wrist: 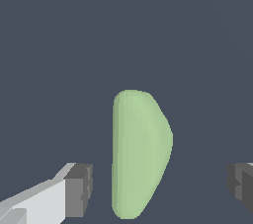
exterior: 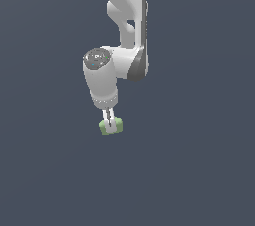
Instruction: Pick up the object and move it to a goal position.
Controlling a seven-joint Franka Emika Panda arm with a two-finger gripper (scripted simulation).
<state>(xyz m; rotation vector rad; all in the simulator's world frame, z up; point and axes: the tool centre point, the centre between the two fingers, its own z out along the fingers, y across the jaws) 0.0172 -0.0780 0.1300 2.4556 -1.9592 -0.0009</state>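
Below, pale green object [wrist: 140, 151] on dark surface, white gripper [wrist: 158, 186] spread wide around it, grey pads [wrist: 79, 188] either side, clear gaps, no contact visible.

In the exterior view the arm [exterior: 124, 31] comes in from twelve o'clock, and its gripper [exterior: 110, 126] hangs at the six o'clock end of it, straddling the object [exterior: 104, 129]. In the wrist view the object [wrist: 140, 151] lies between the two fingertips [wrist: 79, 191], a gap showing on each side, neither pad touching it
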